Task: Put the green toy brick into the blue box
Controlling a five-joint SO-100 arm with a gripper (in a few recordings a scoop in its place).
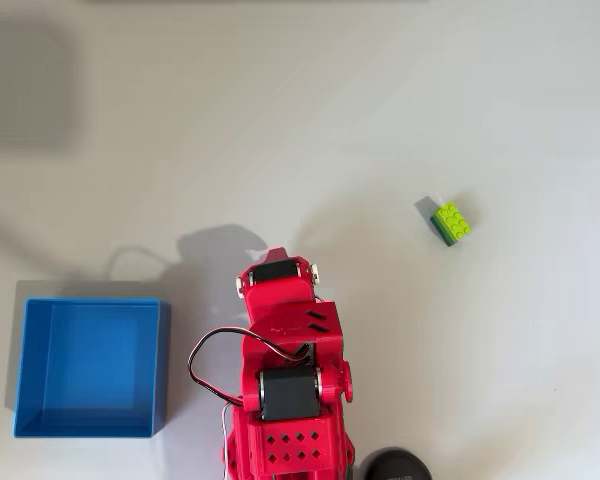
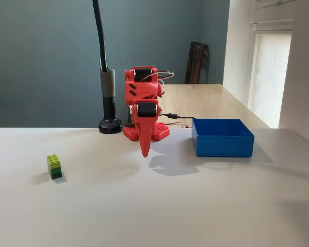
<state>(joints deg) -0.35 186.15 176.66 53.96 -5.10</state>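
Red gripper (image 2: 144, 150) points down above the table (image 2: 154, 206), fingers together, holding nothing. Green toy brick (image 1: 450, 222) sits on the table well apart from it. Blue box (image 2: 222, 138) rests near the arm's base.

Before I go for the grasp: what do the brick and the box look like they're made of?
The green toy brick looks like hard moulded plastic, slightly glossy: crisp studs on top, lime layer over darker green. The blue box also looks plastic, smooth, even in colour, with thin straight walls. The gripper hangs closed and holds nothing.
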